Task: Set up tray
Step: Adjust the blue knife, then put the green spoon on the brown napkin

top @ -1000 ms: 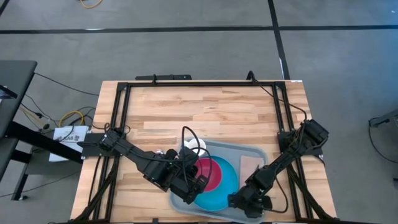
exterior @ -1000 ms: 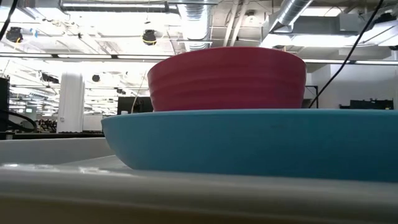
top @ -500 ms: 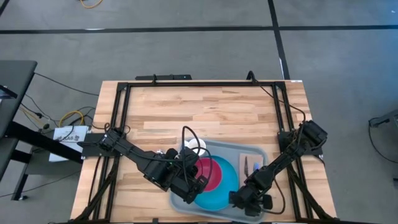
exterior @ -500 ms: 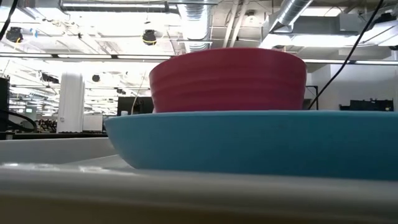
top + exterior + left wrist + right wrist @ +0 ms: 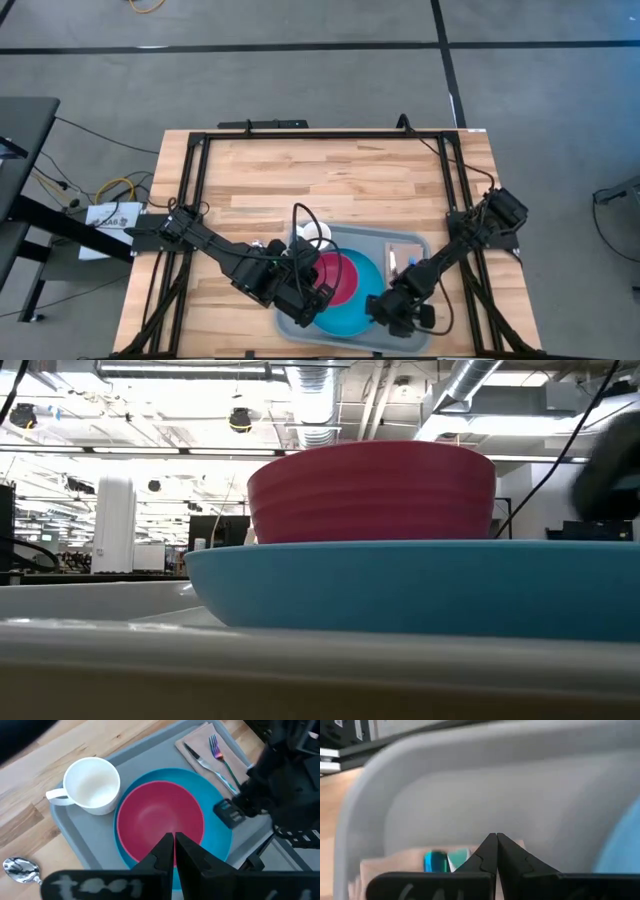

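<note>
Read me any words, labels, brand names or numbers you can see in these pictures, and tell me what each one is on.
No text here can be read.
White paper label beside the table's left edge: dark print, too small to read.
Pale marks on the left pincer housing: too blurred to read.
Tray, plate, bowl, mug: no markings visible.

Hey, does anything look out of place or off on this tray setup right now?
One thing: a spoon lies on the wooden table beside the tray, not on it. The fork and knife sit on the napkin; the bowl, plate and mug look tidy.
</note>
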Controlling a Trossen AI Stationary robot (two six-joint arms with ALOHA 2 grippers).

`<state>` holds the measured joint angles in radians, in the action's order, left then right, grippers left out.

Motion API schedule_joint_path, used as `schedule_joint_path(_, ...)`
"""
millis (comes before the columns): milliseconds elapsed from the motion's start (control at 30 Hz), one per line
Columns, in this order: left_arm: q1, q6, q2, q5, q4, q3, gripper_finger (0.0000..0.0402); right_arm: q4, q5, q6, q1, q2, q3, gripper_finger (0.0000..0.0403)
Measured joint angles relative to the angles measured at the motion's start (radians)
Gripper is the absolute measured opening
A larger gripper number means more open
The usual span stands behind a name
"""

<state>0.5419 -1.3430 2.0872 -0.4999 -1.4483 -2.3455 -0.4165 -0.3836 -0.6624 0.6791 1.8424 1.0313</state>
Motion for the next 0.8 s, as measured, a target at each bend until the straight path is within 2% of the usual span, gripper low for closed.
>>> schedule_joint_path(233,0.001,-0.005,0.000,0.004,0.005,0.000,0.0004,-0.075,-0.003,0.000,-0.065,-0.030,0.000,0.0000)
schedule_joint_path(433,0.001,-0.021,0.000,0.042,0.009,0.000,0.0004,-0.117,-0.024,0.024,-0.090,-0.153,0.000,0.0000)
schedule_joint_path(600,0.002,-0.068,-0.009,0.104,-0.013,0.000,0.0004,-0.170,-0.126,0.179,-0.128,-0.306,0.001,0.0000)
schedule_joint_path(800,0.020,-0.084,-0.025,0.143,-0.096,0.000,0.0007,-0.195,-0.112,0.384,-0.189,-0.471,0.001,0.0008)
